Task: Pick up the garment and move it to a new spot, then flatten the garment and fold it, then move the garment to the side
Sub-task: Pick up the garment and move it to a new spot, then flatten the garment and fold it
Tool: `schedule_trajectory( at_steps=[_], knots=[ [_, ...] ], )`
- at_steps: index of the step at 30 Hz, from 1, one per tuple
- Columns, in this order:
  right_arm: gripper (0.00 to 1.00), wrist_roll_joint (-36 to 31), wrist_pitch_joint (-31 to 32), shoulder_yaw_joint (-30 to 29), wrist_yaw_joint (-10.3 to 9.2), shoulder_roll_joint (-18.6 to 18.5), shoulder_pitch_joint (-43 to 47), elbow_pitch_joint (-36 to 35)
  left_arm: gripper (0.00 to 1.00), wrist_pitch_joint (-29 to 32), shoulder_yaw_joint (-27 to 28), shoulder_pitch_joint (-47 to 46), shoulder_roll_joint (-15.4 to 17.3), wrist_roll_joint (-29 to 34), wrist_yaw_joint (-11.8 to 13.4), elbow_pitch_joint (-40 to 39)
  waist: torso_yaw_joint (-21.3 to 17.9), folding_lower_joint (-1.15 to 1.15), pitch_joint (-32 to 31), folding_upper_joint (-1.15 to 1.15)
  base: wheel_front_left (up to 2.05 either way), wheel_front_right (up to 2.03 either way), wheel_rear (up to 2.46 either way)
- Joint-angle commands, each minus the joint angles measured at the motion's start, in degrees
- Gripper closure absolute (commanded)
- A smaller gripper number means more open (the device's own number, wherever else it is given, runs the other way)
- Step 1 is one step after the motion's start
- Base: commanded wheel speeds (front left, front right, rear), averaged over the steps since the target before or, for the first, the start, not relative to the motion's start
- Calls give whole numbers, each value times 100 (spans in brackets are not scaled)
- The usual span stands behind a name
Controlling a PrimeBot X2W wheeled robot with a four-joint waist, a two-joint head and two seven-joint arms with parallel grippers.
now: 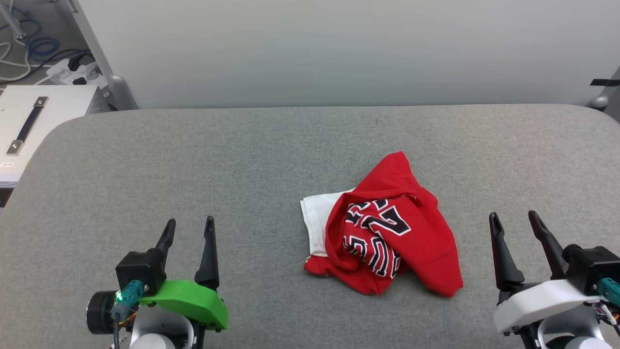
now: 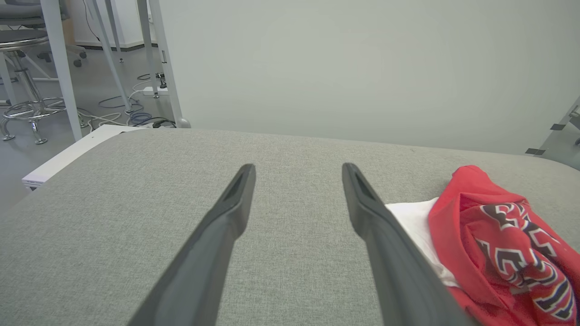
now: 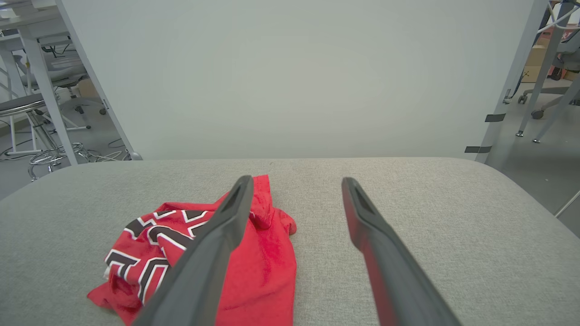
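Garment [image 1: 387,228] lies loose in a crumpled heap on the grey desk [image 1: 193,160], right of centre. It's red w/ black, white-edged lettering bunched on top, and a white sleeve sticks out at its left. Right gripper [image 1: 513,214] sits near its right side, not touching, fingers apart & empty. Left gripper [image 1: 190,221] is well apart to the left, fingers apart too, empty. Behind desk: pale panel [image 1: 339,48]. Off the left corner: white box w/ black handle [image 1: 29,121], cables [image 1: 29,48] on floor.

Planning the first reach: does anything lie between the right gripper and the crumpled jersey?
Nothing. The head view shows a bare stretch of grey table between the right gripper and the red jersey.
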Motion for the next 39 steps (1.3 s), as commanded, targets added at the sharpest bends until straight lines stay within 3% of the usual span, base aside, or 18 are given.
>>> schedule_trajectory(
  at_steps=[1,17,27,32,39],
  knots=[
    [0,-51,36,-15,-5,15,85,-44,0,31,-15,120,52,-18,29,-62,-6,0,-43,0,0,0,0],
    [0,243,426,-146,-5,-50,130,9,0,147,-93,179,77,-39,111,-324,50,0,44,0,0,0,0],
    [0,1291,2016,-249,-5,-936,-560,880,0,6,-168,-149,-67,2,146,-483,346,0,607,0,0,0,0],
    [0,1837,2976,298,-5,-1536,-1166,1366,0,-94,-234,-361,-172,51,167,-535,586,0,934,0,0,0,0],
    [0,2404,3596,1162,-5,-2037,-1938,1862,0,-250,-307,-594,-308,46,132,-429,916,0,1229,0,0,0,0]
  ],
)
